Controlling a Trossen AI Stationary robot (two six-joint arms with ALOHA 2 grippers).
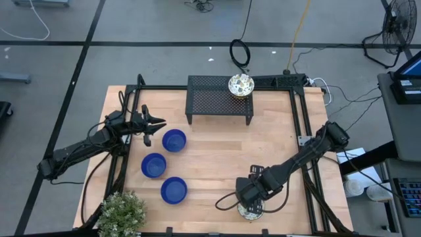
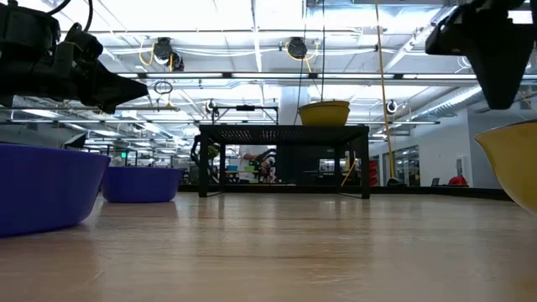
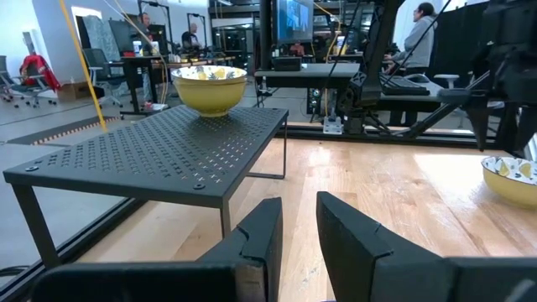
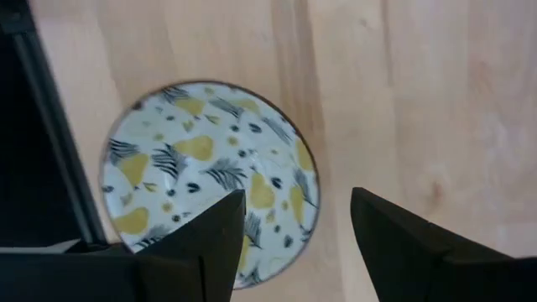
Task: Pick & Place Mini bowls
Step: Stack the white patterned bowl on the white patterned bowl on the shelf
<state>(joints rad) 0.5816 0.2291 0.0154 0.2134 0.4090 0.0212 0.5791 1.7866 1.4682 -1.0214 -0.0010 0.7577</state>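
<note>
While the right gripper [image 4: 294,226] is hanging open, a patterned bowl [image 4: 205,172] is sitting right under it; the left gripper [image 1: 155,123], also open, is waiting farther away.

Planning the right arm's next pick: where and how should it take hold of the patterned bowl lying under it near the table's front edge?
Grip the rim of the patterned bowl from straight above. It sits upright and open-side up, so its thin rim is the only edge a two-finger tool can pinch. The right tool hangs open over it; one finger would probably go inside the wall, one outside.
</note>
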